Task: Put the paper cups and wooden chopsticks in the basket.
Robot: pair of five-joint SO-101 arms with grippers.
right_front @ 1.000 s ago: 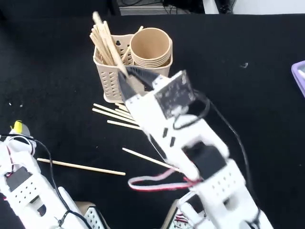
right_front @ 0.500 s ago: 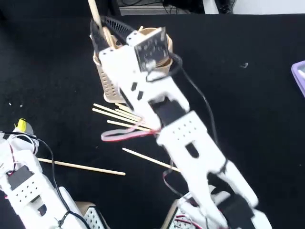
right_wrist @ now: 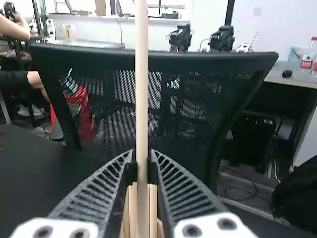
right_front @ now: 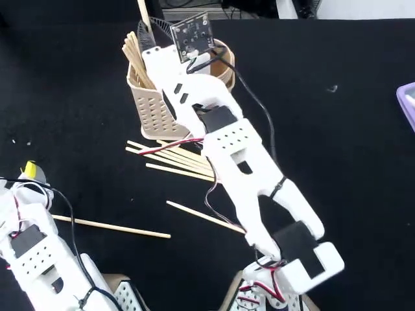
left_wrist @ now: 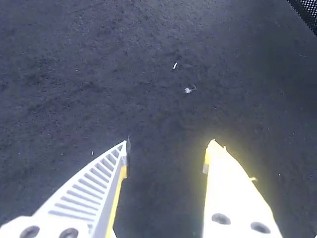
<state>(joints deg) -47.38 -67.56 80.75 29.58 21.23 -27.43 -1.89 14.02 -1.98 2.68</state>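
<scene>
My right gripper [right_front: 153,37] hangs over the beige slotted basket [right_front: 153,113], shut on one wooden chopstick [right_front: 144,13] that stands upright. In the right wrist view the chopstick [right_wrist: 141,74] rises straight between the dark ribbed fingers [right_wrist: 171,171] of the right gripper [right_wrist: 142,154], with more sticks [right_wrist: 132,208] bunched below. A bundle of chopsticks [right_front: 135,55] leans in the basket. The paper cups [right_front: 225,65] sit in it, mostly hidden behind the arm. Several chopsticks [right_front: 170,160] lie in front of the basket. My left gripper [left_wrist: 168,148] stands open over bare black cloth at the near left [right_front: 26,172].
Two single chopsticks lie nearer the front, one [right_front: 110,225] at the left and one [right_front: 204,216] beside the right arm. A purple object [right_front: 407,103] shows at the right table edge. A black mesh chair back [right_wrist: 208,99] stands beyond the table.
My right arm has stretched away from the front and swung left, carrying the chopstick up over the basket's chopstick side. The left arm has stayed put.
</scene>
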